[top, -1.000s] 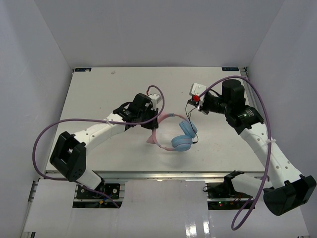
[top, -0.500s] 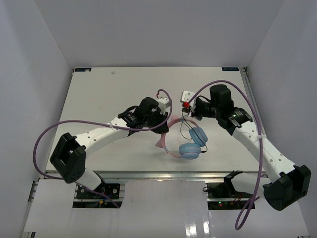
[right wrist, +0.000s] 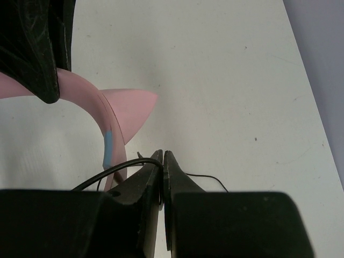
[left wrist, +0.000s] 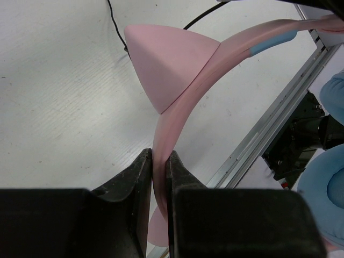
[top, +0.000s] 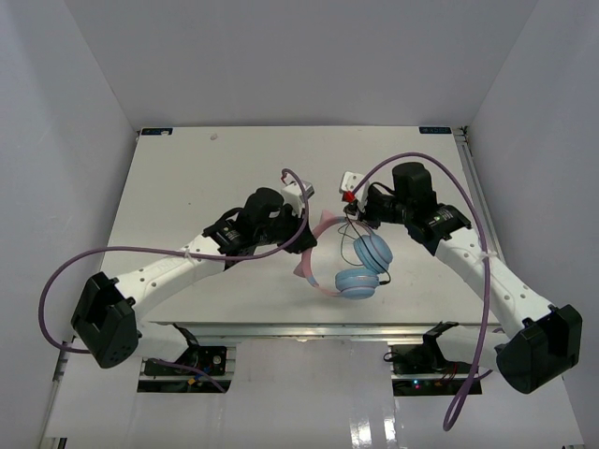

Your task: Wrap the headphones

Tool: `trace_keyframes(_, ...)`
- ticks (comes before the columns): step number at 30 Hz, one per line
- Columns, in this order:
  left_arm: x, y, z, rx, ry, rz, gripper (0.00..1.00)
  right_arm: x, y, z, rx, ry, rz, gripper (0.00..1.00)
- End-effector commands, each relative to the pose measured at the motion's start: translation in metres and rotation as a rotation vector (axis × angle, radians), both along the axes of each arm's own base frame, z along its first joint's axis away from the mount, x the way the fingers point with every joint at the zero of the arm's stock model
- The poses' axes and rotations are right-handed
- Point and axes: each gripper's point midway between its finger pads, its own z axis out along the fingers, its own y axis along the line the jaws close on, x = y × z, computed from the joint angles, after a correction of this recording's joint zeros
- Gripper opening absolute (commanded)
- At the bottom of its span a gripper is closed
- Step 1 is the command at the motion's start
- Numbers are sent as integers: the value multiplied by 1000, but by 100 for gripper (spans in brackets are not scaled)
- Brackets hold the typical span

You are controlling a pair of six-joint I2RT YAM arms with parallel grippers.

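The headphones (top: 360, 267) hang above the table's middle, with two light-blue ear cups low and the pink headband (top: 318, 234) arching up to the left. My left gripper (top: 307, 227) is shut on the pink headband (left wrist: 185, 99), just below a cat-ear point (left wrist: 166, 59). My right gripper (top: 354, 217) is shut on the thin black cord (right wrist: 115, 173), which runs into the jaws from the left and trails out on the right. The cord (top: 348, 245) loops down toward the ear cups. The headband also shows in the right wrist view (right wrist: 91, 102).
Thick purple cables (top: 122, 257) loop from both arms. The table's metal front rail (left wrist: 279, 115) lies just beyond the headphones. White walls stand at the left, back and right of the table (top: 187, 178).
Both grippers carried the headphones toward the front and right at first. Since half a second ago the left arm has shifted slightly left; the headphones have barely moved.
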Motion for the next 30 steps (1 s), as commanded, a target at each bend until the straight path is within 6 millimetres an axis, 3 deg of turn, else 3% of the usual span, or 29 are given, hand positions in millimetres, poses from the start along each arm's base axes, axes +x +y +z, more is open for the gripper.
trace_keyframes(1,-8,-12,13,-65,-7,-46,0,4,9,51,92,-82,19,8)
trace_keyframes(5,-4,-15,-5,-32,27,-42,0,3,12,66,108,-81,26,8)
trace_keyframes(9,7,-21,-10,-17,33,-10,0,6,14,68,115,-80,0,8)
trace_keyframes(15,30,-30,1,-18,11,56,0,23,4,61,115,-128,-172,8)
trace_keyframes(24,36,-36,0,-36,21,87,0,50,-17,62,184,-178,-464,8)
trace_keyframes(30,35,-34,-1,-33,1,87,0,47,-10,68,207,-155,-441,8)
